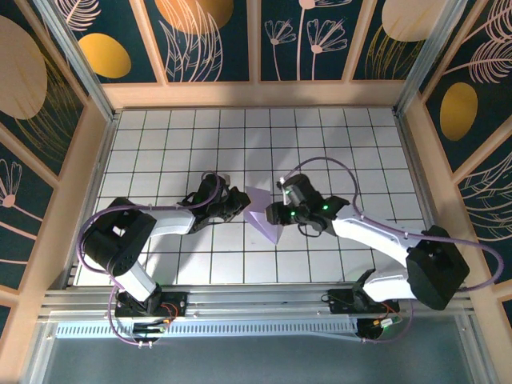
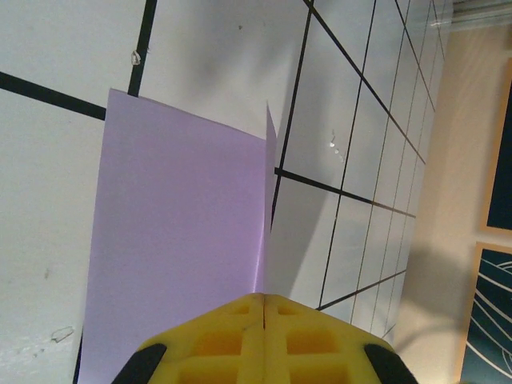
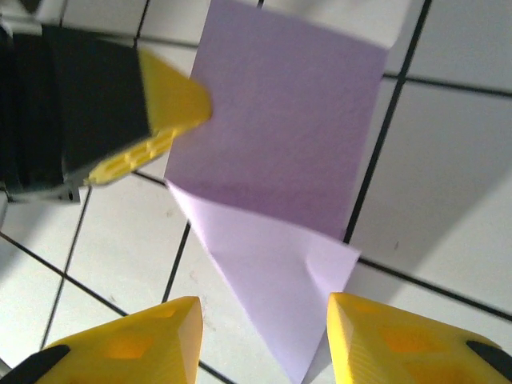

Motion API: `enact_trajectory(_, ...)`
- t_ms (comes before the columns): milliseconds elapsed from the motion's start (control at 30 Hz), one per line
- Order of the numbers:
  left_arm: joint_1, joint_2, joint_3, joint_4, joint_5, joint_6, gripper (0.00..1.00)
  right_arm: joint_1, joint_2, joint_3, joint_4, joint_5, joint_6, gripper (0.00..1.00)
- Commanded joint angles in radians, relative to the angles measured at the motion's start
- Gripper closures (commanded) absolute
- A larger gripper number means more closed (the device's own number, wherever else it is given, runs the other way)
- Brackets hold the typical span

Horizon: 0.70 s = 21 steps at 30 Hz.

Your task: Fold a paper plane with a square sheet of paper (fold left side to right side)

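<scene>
The lavender square sheet of paper (image 1: 264, 214) lies mid-table, partly folded, with one flap raised and a pointed corner toward the near side. My left gripper (image 1: 238, 200) is at the sheet's left edge. In the left wrist view its yellow fingers (image 2: 240, 336) are pressed together on the paper (image 2: 176, 240) where the raised edge runs into them. My right gripper (image 1: 277, 213) is open at the sheet's right side. Its fingertips (image 3: 160, 340) straddle the lighter pointed flap (image 3: 272, 280) without touching it. The left gripper (image 3: 172, 120) also shows there, at the purple sheet (image 3: 280, 128).
The white grid-tiled table (image 1: 336, 152) is boxed in by wooden walls (image 1: 256, 94) at the back and sides. A metal rail (image 1: 256, 302) runs along the near edge by the arm bases. Open tiles lie behind the paper.
</scene>
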Motion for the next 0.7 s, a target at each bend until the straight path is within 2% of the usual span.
enact_trajectory(0,-0.009,0.000,0.000,0.023,-0.019,-0.053,0.99,0.081,0.058,0.034,-0.094,0.172,0.059,0.55)
enact_trajectory(200,-0.013,0.002,0.003,0.016,-0.022,-0.054,0.99,0.181,0.181,0.083,-0.125,0.283,0.078,0.55)
enact_trajectory(667,-0.017,0.002,0.014,-0.005,-0.020,-0.042,0.99,0.249,0.326,0.156,-0.121,0.370,0.044,0.60)
